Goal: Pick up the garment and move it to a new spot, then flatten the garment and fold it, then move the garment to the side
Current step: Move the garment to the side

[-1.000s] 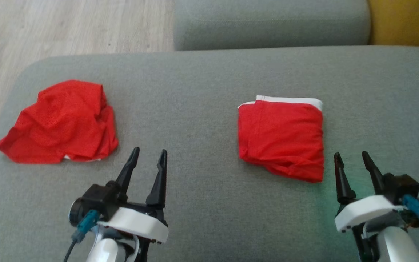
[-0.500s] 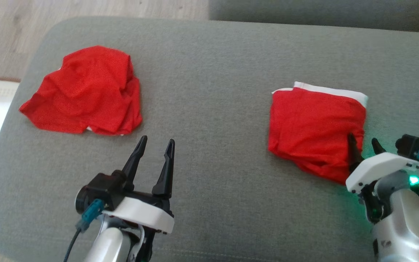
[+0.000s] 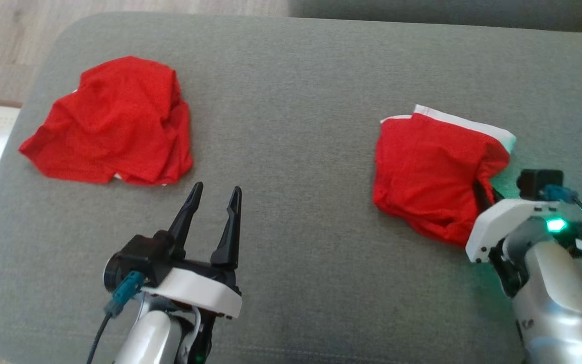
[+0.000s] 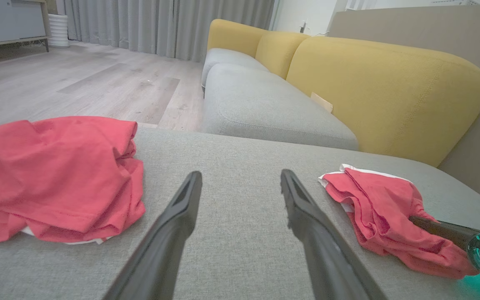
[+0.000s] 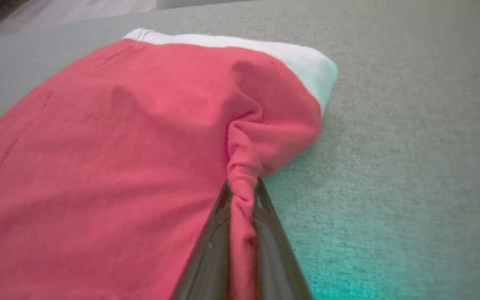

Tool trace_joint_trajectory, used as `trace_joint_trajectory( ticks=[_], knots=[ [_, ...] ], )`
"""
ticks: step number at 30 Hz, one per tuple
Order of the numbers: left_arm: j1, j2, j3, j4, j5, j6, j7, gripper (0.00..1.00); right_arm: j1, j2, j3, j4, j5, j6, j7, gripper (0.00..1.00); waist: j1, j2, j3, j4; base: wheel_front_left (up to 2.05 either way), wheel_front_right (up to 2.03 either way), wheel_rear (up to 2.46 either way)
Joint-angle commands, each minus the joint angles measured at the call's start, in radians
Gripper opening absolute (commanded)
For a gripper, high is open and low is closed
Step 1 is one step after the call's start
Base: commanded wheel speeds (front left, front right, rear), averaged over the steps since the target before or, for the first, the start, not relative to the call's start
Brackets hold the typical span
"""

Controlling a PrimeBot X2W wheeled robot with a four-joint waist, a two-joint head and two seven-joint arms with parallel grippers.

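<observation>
- right end effector (image 5: 242, 188) pinches a bunched edge of the folded red garment (image 3: 427, 172), white-trimmed, right side of the woven grey cushion (image 3: 296, 101)
- left end effector (image 3: 217, 190) hangs open
- crumpled red mesh garment (image 3: 114, 121) far left

No readable text, label, brand, number or sign appears on anything.
</observation>
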Motion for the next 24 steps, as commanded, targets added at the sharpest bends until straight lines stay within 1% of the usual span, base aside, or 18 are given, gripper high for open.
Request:
trace_joint_trajectory(
  ticks=[1,3,5,7,10,15,16,17,20,22,24],
  knots=[
    [-0.048,0.004,0.026,-0.036,-0.006,0.001,-0.012,1.00,-0.042,-0.023,0.042,-0.018,-0.013,-0.001,-0.012,0.00,0.0000,0.0000,-0.002,-0.018,0.00,0.00,0.00],
    [-0.049,0.004,0.025,-0.038,-0.006,0.000,-0.012,1.00,-0.058,-0.058,0.094,-0.020,-0.025,-0.001,-0.017,0.00,0.0000,0.0000,-0.003,-0.037,0.00,0.00,0.00],
    [-0.053,0.004,0.022,-0.041,-0.006,0.000,-0.012,1.00,-0.074,-0.110,0.158,-0.025,-0.037,-0.001,-0.016,0.00,0.0000,0.0000,0.001,-0.057,0.00,0.00,0.00],
    [-0.062,0.004,0.016,-0.046,-0.007,-0.001,-0.012,1.00,-0.088,-0.187,0.241,-0.034,-0.064,-0.001,-0.018,0.00,0.0000,0.0000,0.010,-0.073,0.00,0.00,0.00],
    [-0.077,0.004,0.011,-0.053,-0.004,-0.001,-0.012,1.00,-0.115,-0.299,0.328,-0.040,-0.039,-0.001,-0.008,0.00,0.0000,0.0000,0.031,-0.095,0.00,0.00,0.00],
    [-0.110,0.004,0.002,-0.061,-0.005,0.000,-0.012,1.00,-0.173,-0.531,0.472,-0.059,-0.033,-0.001,-0.024,0.00,0.0000,0.0000,0.079,-0.104,0.00,0.00,0.00],
    [-0.115,0.004,0.000,-0.064,-0.006,0.000,-0.012,1.00,-0.186,-0.573,0.483,-0.057,-0.028,-0.001,-0.033,0.00,0.0000,0.0000,0.089,-0.104,0.00,0.00,0.00],
    [-0.115,0.004,0.000,-0.064,-0.006,0.000,-0.012,1.00,-0.186,-0.573,0.483,-0.057,-0.028,-0.001,-0.033,0.00,0.0000,0.0000,0.089,-0.104,0.00,0.00,0.00],
    [-0.128,0.004,-0.005,-0.069,-0.013,0.001,-0.012,1.00,-0.213,-0.678,0.499,-0.030,-0.010,-0.001,-0.060,0.00,0.0000,0.0000,0.119,-0.097,0.00,0.00,0.00],
    [-0.133,0.004,-0.007,-0.068,-0.014,0.002,-0.012,1.00,-0.227,-0.714,0.503,-0.010,0.011,-0.001,-0.080,0.00,0.0000,0.0000,0.135,-0.092,0.00,0.00,0.00],
    [-0.138,0.004,-0.006,-0.068,-0.015,0.003,-0.012,1.00,-0.241,-0.736,0.512,0.006,0.017,-0.001,-0.092,0.00,0.0000,0.0000,0.149,-0.087,0.00,0.00,0.00]
  ],
)
